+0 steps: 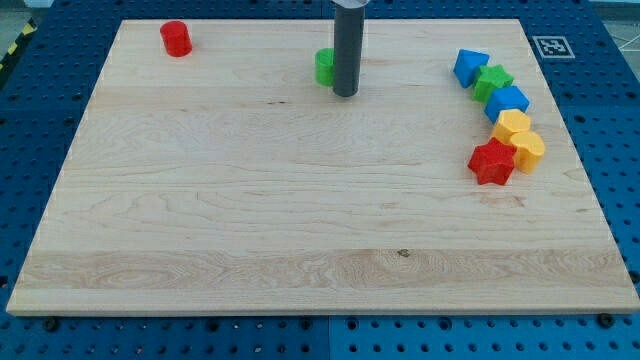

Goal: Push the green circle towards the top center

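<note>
The green circle (324,66) sits near the view's top centre of the wooden board (250,200), partly hidden behind the rod. My tip (345,95) rests on the board just right of and slightly below the green circle, touching or nearly touching it.
A red cylinder (176,38) stands at the view's top left. At the view's right lies a cluster: a blue block (469,66), a green star (493,82), another blue block (508,101), two yellow blocks (513,125) (529,148) and a red star (492,162).
</note>
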Action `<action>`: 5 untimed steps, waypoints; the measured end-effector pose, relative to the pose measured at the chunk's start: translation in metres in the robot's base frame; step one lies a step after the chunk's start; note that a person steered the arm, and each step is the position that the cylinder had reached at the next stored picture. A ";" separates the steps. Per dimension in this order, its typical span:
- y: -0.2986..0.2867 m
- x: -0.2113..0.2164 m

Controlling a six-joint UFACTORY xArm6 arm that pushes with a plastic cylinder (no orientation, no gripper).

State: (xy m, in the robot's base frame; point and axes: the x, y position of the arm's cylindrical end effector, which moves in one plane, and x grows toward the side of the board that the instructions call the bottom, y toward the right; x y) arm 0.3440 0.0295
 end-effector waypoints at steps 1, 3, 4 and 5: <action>0.001 0.005; 0.002 0.006; 0.002 -0.014; 0.002 -0.028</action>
State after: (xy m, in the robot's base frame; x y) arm 0.3162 0.0317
